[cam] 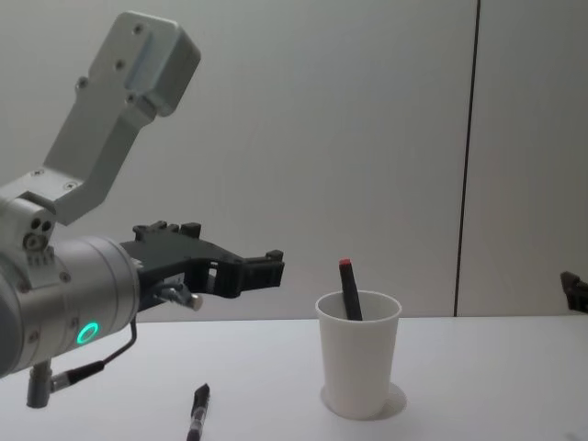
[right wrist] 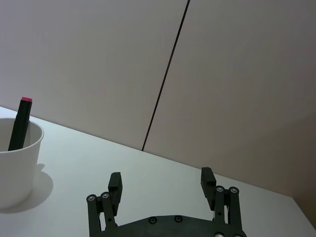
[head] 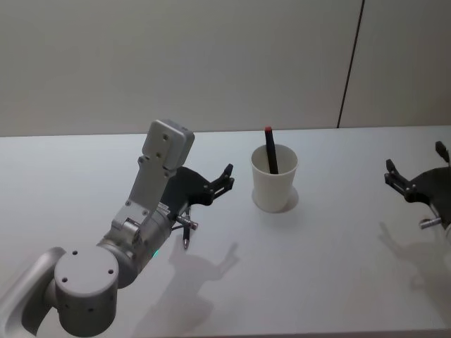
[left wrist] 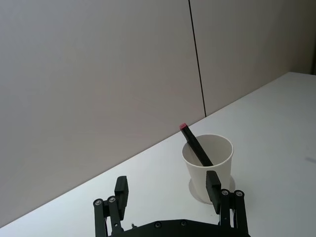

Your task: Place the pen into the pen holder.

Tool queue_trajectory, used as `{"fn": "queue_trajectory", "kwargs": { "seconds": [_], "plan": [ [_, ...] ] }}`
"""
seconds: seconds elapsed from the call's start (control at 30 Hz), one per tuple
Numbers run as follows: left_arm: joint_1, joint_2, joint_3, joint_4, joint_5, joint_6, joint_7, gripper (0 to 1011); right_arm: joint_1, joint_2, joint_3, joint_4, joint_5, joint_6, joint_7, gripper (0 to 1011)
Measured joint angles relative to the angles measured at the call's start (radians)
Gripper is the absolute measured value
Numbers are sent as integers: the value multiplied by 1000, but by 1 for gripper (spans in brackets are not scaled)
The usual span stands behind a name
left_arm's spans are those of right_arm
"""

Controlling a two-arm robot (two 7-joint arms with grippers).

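Observation:
The pen holder, a white paper cup (head: 275, 184) (cam: 358, 367) (left wrist: 210, 163) (right wrist: 15, 168), stands upright at mid-table. A black pen with a red end (head: 270, 149) (cam: 349, 289) (left wrist: 195, 143) (right wrist: 20, 123) leans inside it. My left gripper (head: 228, 177) (left wrist: 167, 180) (cam: 274, 266) hovers open and empty just left of the cup, above the table. A second dark pen (head: 186, 241) (cam: 197, 415) lies on the table under my left arm. At the table's far right my right gripper (head: 416, 162) (right wrist: 161, 177) is open and empty.
The white table (head: 317, 267) meets a plain wall with a dark vertical seam (head: 352, 63) behind the cup. My left arm's large grey joint (head: 84, 289) fills the near left corner.

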Motion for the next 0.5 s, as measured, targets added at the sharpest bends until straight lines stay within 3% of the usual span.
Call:
{"fn": "queue_trajectory", "kwargs": {
  "seconds": [0.5],
  "plan": [
    [-6,-24,-3,41,-19,7,-9,1000,-2,1,0,-2,0,1,0,1001]
  ]
}}
